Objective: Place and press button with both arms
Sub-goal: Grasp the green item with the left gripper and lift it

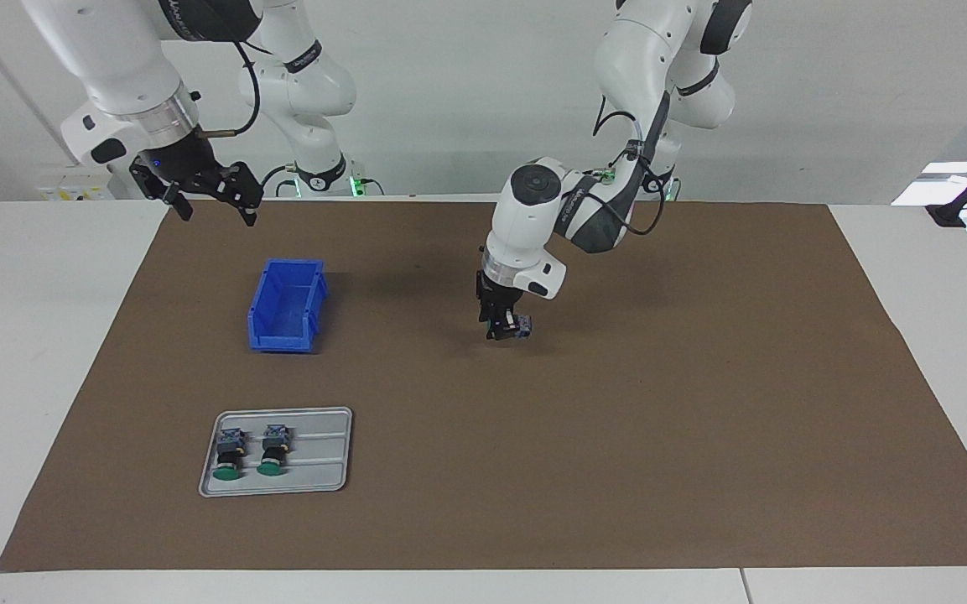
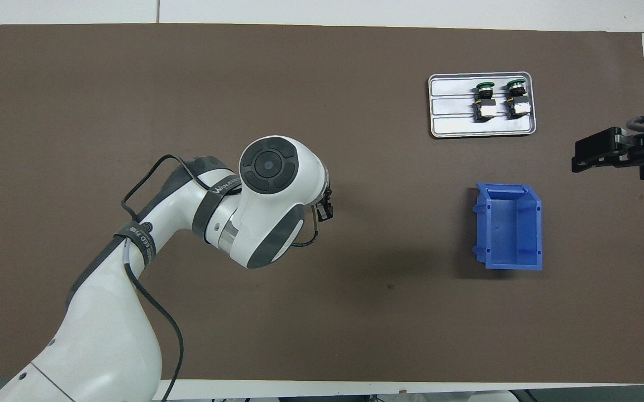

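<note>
My left gripper (image 1: 501, 329) hangs low over the middle of the brown mat, shut on a button (image 1: 522, 325) whose blue-grey base sticks out at its side. In the overhead view the white wrist covers that button, and only a black bit of the left gripper (image 2: 326, 209) shows. Two more buttons (image 1: 227, 453) (image 1: 272, 449) with green caps lie side by side in a grey tray (image 1: 319, 461). My right gripper (image 1: 210, 197) waits, open and holding nothing, in the air over the mat's edge at the right arm's end.
A blue bin (image 1: 286, 304) stands with nothing in it, nearer to the robots than the tray (image 2: 456, 125). The brown mat (image 1: 659, 419) covers most of the white table.
</note>
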You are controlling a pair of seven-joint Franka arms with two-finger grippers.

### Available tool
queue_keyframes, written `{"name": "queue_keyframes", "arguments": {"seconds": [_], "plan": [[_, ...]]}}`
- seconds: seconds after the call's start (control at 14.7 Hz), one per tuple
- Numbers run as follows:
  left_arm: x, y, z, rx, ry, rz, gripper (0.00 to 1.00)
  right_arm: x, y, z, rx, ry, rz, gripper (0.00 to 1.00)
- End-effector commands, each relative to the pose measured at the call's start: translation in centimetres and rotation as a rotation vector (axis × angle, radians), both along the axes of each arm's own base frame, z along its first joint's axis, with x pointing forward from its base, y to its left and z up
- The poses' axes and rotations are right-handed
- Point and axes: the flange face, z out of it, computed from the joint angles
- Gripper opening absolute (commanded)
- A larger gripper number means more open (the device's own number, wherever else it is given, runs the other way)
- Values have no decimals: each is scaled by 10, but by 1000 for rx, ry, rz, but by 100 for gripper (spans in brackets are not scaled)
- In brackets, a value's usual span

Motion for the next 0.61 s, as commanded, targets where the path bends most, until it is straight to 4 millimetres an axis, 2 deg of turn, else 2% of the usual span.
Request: {"name": "queue_keyframes", "arguments": {"seconds": [0.0,0.2,0.34,0.48,0.55], "plan": [[5,14,22,-87,16,-25,0,-5,-3,-1,-7,7,17,100],[13,17,29,-255,17,-89,0,-5,-3,0,-7,5,17,100],[25,29,30,-354,8,-89,0,-5,-3,-1,-7,7,17,100],[26,30,28,-387,-37,-167,0,-5,-3,0,-7,5,17,100],[33,42,24,-423,-25,-129,0,-5,-3,0,-7,5,17,100]]}}
